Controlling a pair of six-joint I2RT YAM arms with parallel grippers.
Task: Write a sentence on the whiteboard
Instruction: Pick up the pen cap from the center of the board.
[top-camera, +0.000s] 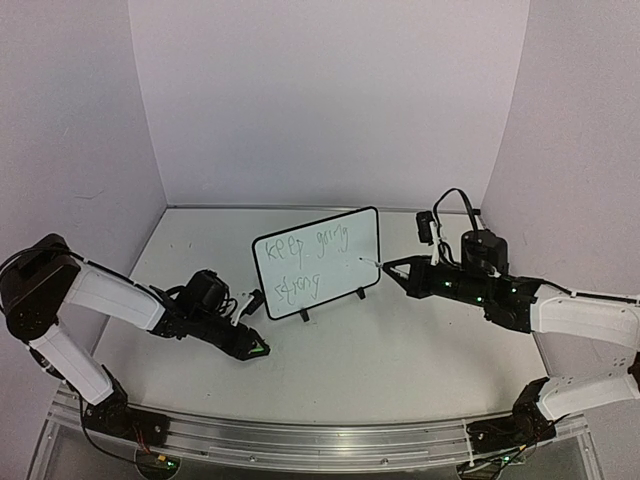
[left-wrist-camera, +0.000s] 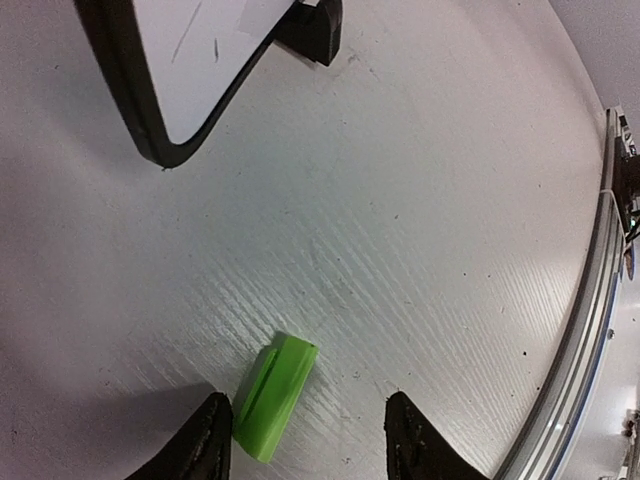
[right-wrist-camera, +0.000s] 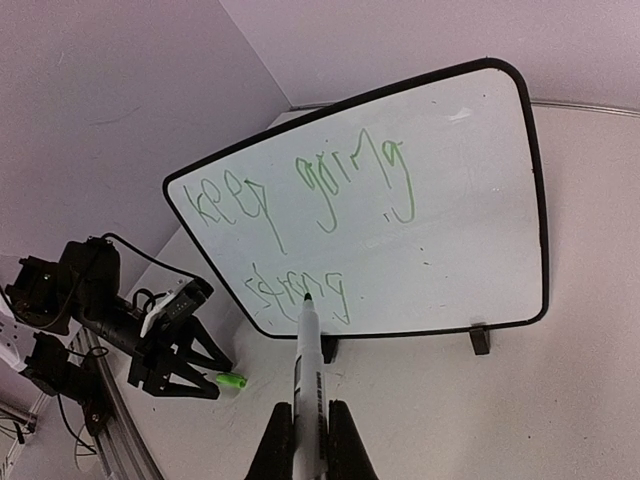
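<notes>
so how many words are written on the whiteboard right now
3 on the whiteboard: keep top left, going to its right, strong alone on the lower line. The marker tip overlaps strong in the right wrist view, hiding little.

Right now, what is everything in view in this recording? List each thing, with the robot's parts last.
whiteboard: one, white with a black frame, standing on two black feet mid-table
sentence: one, green handwriting, two lines on the whiteboard
marker: one, white barrel with a dark tip, pointing at the lower line
cap: one, bright green, lying on the table between the left gripper's fingers
table: one, white, under everything
left gripper: one, black, open, low over the cap
right gripper: one, black, shut on the marker
</notes>
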